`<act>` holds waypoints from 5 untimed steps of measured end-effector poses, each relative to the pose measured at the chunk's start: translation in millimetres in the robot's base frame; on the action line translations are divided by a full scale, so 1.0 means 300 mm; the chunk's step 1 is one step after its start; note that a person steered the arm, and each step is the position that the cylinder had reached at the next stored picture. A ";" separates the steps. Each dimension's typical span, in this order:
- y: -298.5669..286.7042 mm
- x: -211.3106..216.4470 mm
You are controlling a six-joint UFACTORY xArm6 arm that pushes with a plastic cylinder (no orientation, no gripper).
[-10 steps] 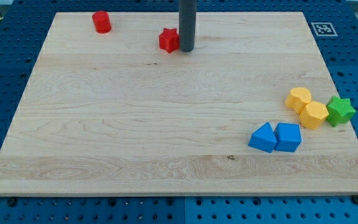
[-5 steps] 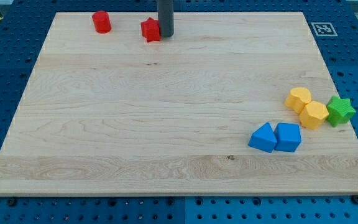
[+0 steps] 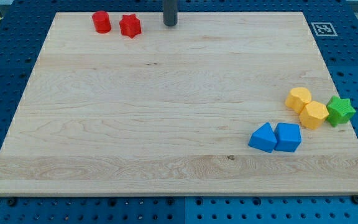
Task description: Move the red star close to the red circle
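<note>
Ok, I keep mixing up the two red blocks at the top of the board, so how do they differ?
The red circle is a round, smooth-sided cylinder; the red star has pointed arms. The red circle lies further to the view's left, the red star nearer my tip. Both are the same red, similar in size, close together near the view's top.

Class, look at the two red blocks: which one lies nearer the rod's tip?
The red star, right of the red circle, lies nearer my tip, with bare board between them.
</note>
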State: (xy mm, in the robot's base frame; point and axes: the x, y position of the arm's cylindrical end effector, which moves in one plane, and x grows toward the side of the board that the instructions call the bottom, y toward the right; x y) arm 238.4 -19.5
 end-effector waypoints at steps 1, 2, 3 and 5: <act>-0.104 0.070; -0.153 0.067; -0.190 0.021; -0.249 -0.076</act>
State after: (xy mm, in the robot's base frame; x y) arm 215.6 -94.3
